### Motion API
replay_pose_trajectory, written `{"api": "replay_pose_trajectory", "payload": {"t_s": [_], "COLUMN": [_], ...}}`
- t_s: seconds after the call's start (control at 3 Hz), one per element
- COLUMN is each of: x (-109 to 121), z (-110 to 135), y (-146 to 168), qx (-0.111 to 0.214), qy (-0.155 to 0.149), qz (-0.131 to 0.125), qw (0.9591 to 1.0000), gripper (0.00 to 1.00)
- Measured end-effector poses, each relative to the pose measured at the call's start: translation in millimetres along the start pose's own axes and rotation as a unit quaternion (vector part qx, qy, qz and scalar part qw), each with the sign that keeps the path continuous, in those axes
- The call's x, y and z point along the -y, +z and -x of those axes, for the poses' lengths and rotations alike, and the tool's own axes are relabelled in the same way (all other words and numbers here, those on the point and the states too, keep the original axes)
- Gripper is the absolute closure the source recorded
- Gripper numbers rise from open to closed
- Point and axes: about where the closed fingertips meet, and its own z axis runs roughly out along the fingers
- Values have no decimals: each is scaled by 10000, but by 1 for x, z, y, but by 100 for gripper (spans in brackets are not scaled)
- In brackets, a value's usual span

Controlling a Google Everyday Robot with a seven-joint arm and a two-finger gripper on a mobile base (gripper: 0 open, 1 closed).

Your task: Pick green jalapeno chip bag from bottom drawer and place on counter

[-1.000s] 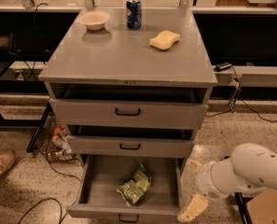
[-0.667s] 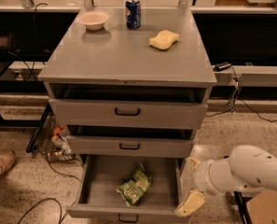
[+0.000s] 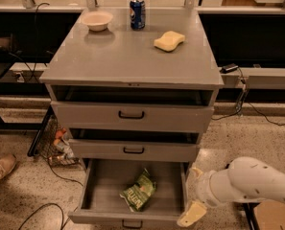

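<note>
Pincer (image 3: 194,193) spread open, empty, just beside bottom drawer (image 3: 108,186); arm (image 3: 257,178) low, horizontal.

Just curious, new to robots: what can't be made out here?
Camera view:
1. Lettering on the green jalapeno chip bag: too small to read.
2. Insides of the two upper drawers: hidden in shadow.
3. Arm behind the gripper, right of the bottom drawer: cut off by the right edge.
</note>
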Motion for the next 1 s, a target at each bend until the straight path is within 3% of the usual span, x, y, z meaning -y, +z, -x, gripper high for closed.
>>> {"api": "replay_pose_trajectory", "payload": {"t_s": [0.33,0.67,1.0], "x": [2,24,49], "z": [-33,-54,-56], "y": [69,130,180], "qx": [-6,227,647], "qy": [96,66,-2], "qz": [-16,-180,-158], "qw": [10000,9996,9978], "gripper": [0,0,0]}}
